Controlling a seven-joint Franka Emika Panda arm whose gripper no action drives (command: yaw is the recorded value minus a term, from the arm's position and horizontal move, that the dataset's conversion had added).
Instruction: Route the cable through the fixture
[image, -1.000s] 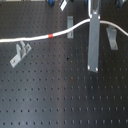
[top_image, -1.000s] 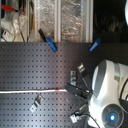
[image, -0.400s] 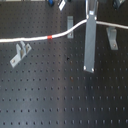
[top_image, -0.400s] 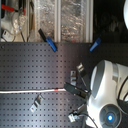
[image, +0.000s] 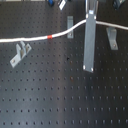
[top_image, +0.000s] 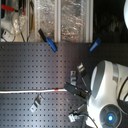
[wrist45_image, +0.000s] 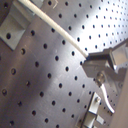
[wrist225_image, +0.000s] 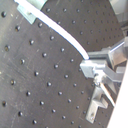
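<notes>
The cable (image: 30, 39) is a thin white cord with a red band (image: 50, 37). In the first exterior view it runs from the left edge across the black pegboard, crosses the middle bracket (image: 70, 24), and reaches my gripper (image: 90, 27), which is shut on it. A further stretch (image: 115, 24) runs on to the first exterior view's right. The second exterior view shows the cable (top_image: 30, 92) ending at my gripper (top_image: 75, 90). In both wrist views the cable (wrist45_image: 55, 30) (wrist225_image: 60, 30) runs into the shut fingers (wrist45_image: 92, 62) (wrist225_image: 92, 65). Whether it sits inside a bracket I cannot tell.
Two more metal brackets stand on the board, one at the first exterior view's left (image: 20, 53) and one at the right (image: 113, 38). The white arm body (top_image: 107, 95) fills the second exterior view's lower right. Blue clamps (top_image: 51, 45) (top_image: 95, 45) sit at the board's far edge.
The cable's right stretch has shifted slightly upward in the first exterior view and hangs straighter. The gripper has hardly moved and is still shut on the cable.
</notes>
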